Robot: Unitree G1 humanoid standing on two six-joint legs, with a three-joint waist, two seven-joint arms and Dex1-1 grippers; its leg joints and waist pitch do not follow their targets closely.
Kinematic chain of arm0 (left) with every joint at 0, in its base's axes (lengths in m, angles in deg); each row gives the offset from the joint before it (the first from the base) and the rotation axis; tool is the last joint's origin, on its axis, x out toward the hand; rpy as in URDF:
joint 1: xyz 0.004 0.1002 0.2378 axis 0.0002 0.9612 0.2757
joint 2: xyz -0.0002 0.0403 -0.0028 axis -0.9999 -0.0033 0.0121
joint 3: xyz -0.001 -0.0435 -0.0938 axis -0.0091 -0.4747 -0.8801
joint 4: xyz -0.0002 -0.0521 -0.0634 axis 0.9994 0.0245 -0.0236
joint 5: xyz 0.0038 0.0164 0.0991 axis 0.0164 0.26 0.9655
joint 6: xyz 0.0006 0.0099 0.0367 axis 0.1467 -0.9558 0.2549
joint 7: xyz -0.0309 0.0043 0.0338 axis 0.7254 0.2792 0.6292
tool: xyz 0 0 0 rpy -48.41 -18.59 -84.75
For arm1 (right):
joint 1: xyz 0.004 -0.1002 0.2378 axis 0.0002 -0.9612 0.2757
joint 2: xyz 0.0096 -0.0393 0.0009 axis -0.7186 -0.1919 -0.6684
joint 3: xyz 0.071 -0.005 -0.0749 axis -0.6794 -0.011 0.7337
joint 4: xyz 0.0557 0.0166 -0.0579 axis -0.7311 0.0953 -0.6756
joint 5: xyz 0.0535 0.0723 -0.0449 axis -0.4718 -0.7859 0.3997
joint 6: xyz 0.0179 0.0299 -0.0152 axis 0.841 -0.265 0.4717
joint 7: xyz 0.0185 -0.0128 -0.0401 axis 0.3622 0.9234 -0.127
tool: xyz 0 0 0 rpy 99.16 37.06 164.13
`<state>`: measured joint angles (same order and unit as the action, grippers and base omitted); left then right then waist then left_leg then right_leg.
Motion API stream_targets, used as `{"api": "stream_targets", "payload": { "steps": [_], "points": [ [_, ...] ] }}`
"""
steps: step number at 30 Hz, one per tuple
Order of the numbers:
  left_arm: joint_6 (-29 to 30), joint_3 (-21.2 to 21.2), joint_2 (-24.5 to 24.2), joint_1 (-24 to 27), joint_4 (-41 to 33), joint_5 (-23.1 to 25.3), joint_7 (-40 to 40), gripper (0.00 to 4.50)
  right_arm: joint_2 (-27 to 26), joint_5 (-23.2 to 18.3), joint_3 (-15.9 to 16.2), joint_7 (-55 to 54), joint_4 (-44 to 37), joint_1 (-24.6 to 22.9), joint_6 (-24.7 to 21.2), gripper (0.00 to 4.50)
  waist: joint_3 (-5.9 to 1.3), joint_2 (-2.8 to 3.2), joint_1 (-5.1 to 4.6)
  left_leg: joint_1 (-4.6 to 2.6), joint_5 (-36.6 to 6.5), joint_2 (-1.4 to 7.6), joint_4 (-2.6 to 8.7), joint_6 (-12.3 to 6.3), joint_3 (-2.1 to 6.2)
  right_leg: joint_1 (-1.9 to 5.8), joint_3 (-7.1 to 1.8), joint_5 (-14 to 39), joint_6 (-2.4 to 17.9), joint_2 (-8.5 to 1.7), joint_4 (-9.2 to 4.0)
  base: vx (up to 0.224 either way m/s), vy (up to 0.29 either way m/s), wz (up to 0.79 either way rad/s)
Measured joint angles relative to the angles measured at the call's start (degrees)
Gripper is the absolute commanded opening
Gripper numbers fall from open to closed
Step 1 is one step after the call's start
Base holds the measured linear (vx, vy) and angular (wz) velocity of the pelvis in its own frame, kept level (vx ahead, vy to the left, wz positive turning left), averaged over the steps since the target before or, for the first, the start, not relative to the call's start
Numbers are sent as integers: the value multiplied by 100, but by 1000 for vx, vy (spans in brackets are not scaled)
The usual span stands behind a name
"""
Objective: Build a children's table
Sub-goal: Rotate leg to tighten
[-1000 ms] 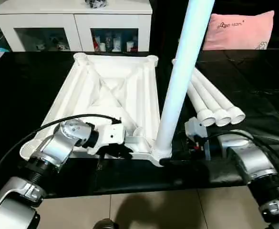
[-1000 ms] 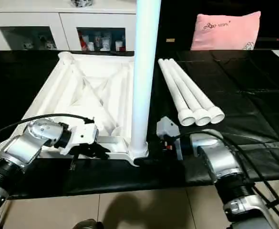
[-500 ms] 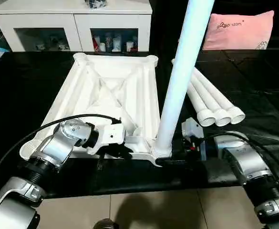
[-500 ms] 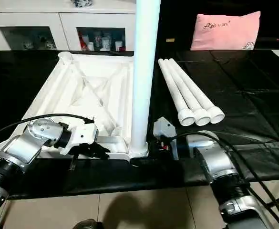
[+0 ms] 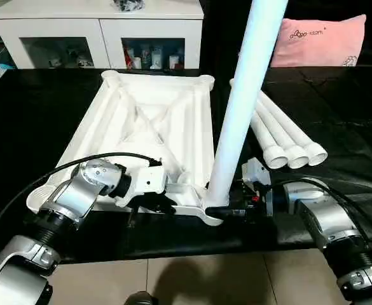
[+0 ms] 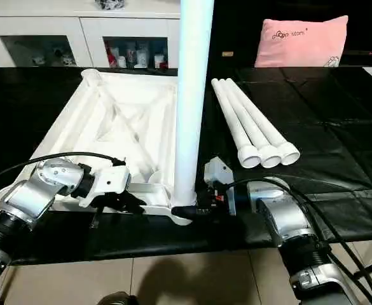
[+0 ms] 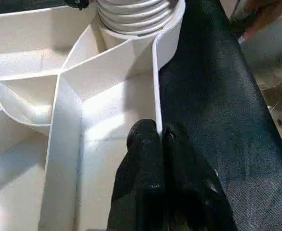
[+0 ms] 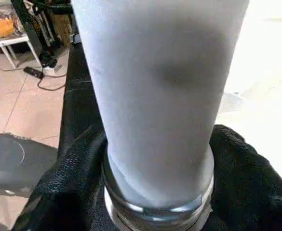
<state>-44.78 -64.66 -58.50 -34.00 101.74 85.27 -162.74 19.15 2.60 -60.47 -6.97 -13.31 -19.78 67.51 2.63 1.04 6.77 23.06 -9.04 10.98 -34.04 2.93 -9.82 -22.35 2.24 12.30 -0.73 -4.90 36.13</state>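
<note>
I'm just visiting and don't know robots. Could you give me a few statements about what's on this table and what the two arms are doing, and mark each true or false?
1. One leg stands upright in a near corner socket of the tabletop. True.
2. Three spare legs stand upright beside the tabletop. False: they lie flat, side by side, on the black cover.
3. The left gripper is pinched on the tabletop's near rim. True.
4. The right gripper is working at the top of the upright leg. False: its fingers sit either side of the leg's base.
5. The tabletop lies with its ribbed underside facing up. True.
6. A blue pillow lies behind the table. False: it is pink.
</note>
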Motion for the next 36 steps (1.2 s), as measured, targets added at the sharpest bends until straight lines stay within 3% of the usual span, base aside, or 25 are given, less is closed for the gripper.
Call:
{"api": "stream_targets", "payload": {
  "steps": [14,19,22,26,30,32,36],
  "points": [
    [33,62,-4,-12,5,13,-73,0,-88,-115,-130,-156,-195,-348,12,274,-19,74,13,-12,0,1,-1,1,4,11,4,0,0,0,0,0,0,0],
    [541,-106,85,-16,76,12,221,0,-459,-68,-286,-738,61,-319,52,274,-23,83,-63,-40,2,1,-1,4,3,27,0,-4,8,0,10,0,0,0],
    [1079,-296,300,-30,151,5,720,0,-772,57,-419,-1439,437,-110,135,274,-20,86,-168,-71,2,-1,0,5,-6,39,1,-18,31,-9,7,0,0,0],
    [2116,-839,1048,-53,217,-18,2131,0,-1546,261,-912,-3326,1559,608,259,274,-9,63,-368,-81,6,-4,3,12,-10,17,29,-26,43,-34,2,0,0,0],
    [2750,-1081,1518,-34,2,-54,3009,0,-1838,314,-1120,-4350,2125,1048,358,273,-5,52,-360,-63,2,-4,27,11,-10,-5,36,-29,47,-31,0,0,0,0],
    [3050,-1208,1752,-14,-171,-31,3470,0,-2033,359,-1210,-4866,2468,1322,440,273,-7,50,-353,-19,5,4,31,9,-9,-50,42,-29,47,-24,2,0,0,0],
    [3281,-1266,1959,130,-485,21,3933,0,-2180,508,-1260,-5298,2861,1650,520,273,-9,45,-362,15,13,4,24,-30,-11,-77,45,-28,47,-24,-6,0,0,0]
  ]
}}
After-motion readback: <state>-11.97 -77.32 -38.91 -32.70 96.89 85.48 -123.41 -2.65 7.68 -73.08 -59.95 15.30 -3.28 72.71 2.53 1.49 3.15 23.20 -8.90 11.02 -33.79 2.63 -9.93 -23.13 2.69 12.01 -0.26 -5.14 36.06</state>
